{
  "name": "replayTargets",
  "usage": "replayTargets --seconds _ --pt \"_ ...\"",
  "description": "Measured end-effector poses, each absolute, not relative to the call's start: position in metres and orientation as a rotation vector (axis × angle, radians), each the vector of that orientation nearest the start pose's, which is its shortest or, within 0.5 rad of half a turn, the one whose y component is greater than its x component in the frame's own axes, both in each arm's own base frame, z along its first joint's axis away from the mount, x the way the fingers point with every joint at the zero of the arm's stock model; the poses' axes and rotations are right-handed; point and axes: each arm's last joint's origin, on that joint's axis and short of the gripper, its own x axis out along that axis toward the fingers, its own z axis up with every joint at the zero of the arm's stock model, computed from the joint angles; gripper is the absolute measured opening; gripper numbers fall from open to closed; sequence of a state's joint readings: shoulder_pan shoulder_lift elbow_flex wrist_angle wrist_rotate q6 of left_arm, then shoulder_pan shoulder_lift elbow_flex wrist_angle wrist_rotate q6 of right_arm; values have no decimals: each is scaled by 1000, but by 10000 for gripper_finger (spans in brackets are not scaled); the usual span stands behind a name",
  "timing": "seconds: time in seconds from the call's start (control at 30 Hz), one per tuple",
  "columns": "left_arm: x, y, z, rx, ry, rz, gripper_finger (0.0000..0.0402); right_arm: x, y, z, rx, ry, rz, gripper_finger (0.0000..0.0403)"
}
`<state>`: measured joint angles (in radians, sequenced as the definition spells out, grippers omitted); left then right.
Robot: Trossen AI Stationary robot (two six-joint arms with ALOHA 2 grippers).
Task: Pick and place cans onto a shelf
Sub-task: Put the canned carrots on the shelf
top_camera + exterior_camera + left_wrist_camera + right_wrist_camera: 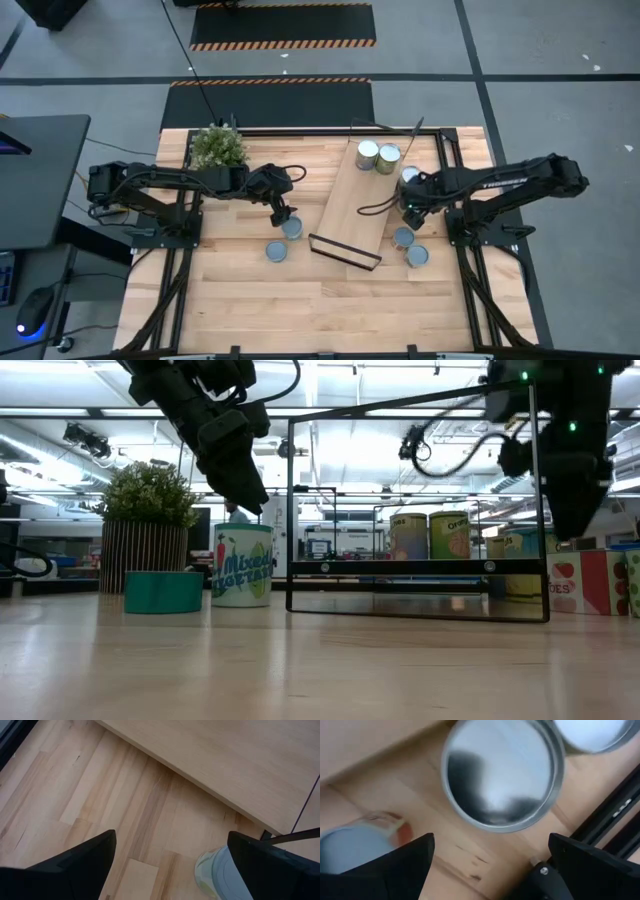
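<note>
Right gripper [408, 213] hovered over can [503, 772], fingers apart; left gripper [279, 213], fingers spread, above can [292, 228] beside shelf [361, 203].

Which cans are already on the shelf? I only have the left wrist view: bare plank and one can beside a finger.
Observer: Two small silver-topped metal cans stand at the far end of the long light-wood shelf.
Operator: Any other can near my left gripper?
Observer: Yes. Besides the near can by the left gripper, a second can sits on the table closer to the front edge.
Operator: Where is the other arm?
Observer: The right gripper hangs open on the shelf's other side, above a shiny can top.
</note>
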<state>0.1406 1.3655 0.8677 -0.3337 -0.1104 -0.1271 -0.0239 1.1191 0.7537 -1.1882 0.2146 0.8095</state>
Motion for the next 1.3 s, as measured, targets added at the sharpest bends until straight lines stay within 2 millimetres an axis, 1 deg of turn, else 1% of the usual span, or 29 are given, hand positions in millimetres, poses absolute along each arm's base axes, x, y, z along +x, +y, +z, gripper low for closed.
replayTargets --seconds 0.07,0.17,0.3,0.53,0.73,0.87,1.1,1.2,1.3 --pt "272 42 226 -132 817 289 388 155 -11 205 495 1362 -799 400" --pt "272 42 226 -132 817 289 388 158 -13 196 497 1310 -806 400" --pt "272 42 226 -132 817 289 388 160 -18 191 465 1249 -850 400" --pt "272 42 226 -132 817 289 388 165 -23 193 439 1173 -875 400" --pt "272 42 226 -132 817 289 388 170 -24 194 415 1122 -859 398" --pt "272 42 226 -132 817 289 388 169 -23 193 412 1139 -843 381" --pt "272 42 226 -132 817 289 388 169 -23 194 395 1153 -822 329" --pt "272 42 226 -143 818 294 388 169 -22 196 407 1185 -785 325" --pt "272 42 226 -145 818 295 388 170 -21 207 405 1211 -772 331"
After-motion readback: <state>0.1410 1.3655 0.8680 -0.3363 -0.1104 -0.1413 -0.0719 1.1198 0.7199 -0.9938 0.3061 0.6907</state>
